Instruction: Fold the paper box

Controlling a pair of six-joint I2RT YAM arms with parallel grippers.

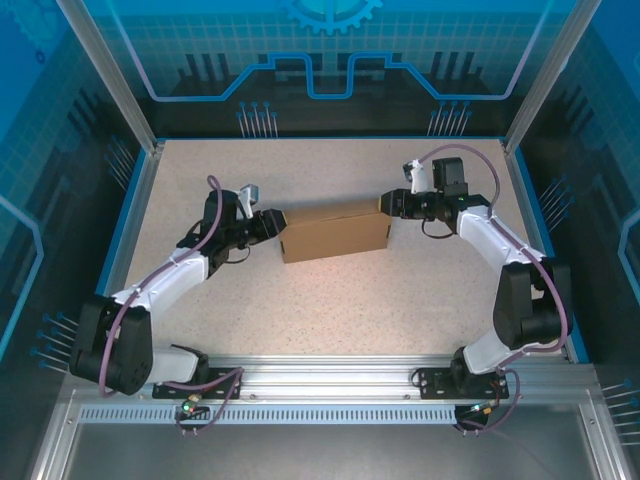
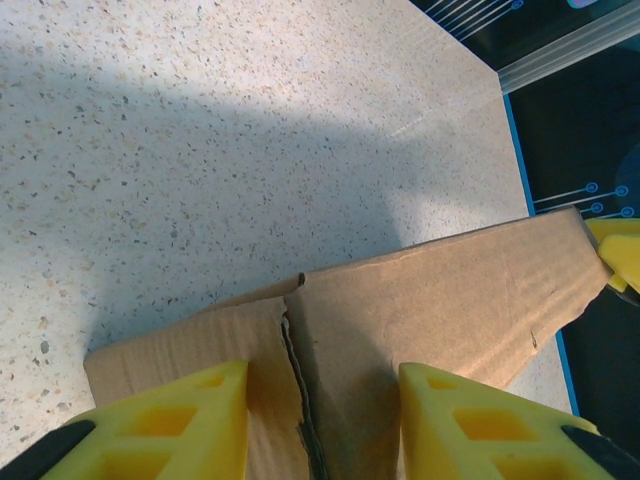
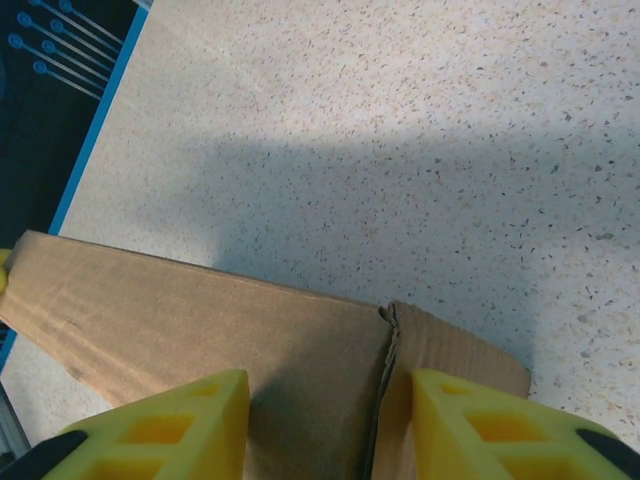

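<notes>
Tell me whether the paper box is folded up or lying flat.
Folded up: the paper box stands as a raised rectangular block with top and front faces showing.

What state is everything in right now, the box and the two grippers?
paper box: folded up into a box shape, a gripper at each end.
left gripper: partly closed at the box's left end.
right gripper: partly open, closing at the box's right end.

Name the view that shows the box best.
Top external: the whole box is in frame, between the left end effector and right end effector. The wrist views crop it: left wrist catches one end with a seam between panels, right wrist the other end.
</notes>
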